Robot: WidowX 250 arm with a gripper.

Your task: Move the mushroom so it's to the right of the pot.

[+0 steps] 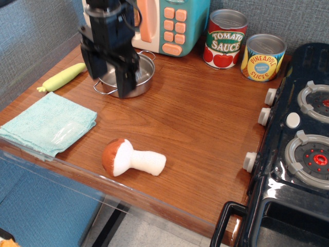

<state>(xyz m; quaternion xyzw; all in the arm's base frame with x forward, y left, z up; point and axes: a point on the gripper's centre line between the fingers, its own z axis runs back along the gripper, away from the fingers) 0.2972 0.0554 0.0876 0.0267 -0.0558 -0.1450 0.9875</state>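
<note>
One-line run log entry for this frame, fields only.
phase: approach | gripper: open, empty, in front of pot | mushroom: lying on table near front edge, untouched | placed right of pot: no

You see the mushroom (132,158) lying on its side near the front edge of the counter (205,128), its reddish-brown cap pointing left and its thick white stem pointing right. The pot (134,77), small, round, shallow and of shiny steel, sits upright well behind it toward the back left, partly hidden, with one thin wire loop handle showing on its left and another at its back right.
</note>
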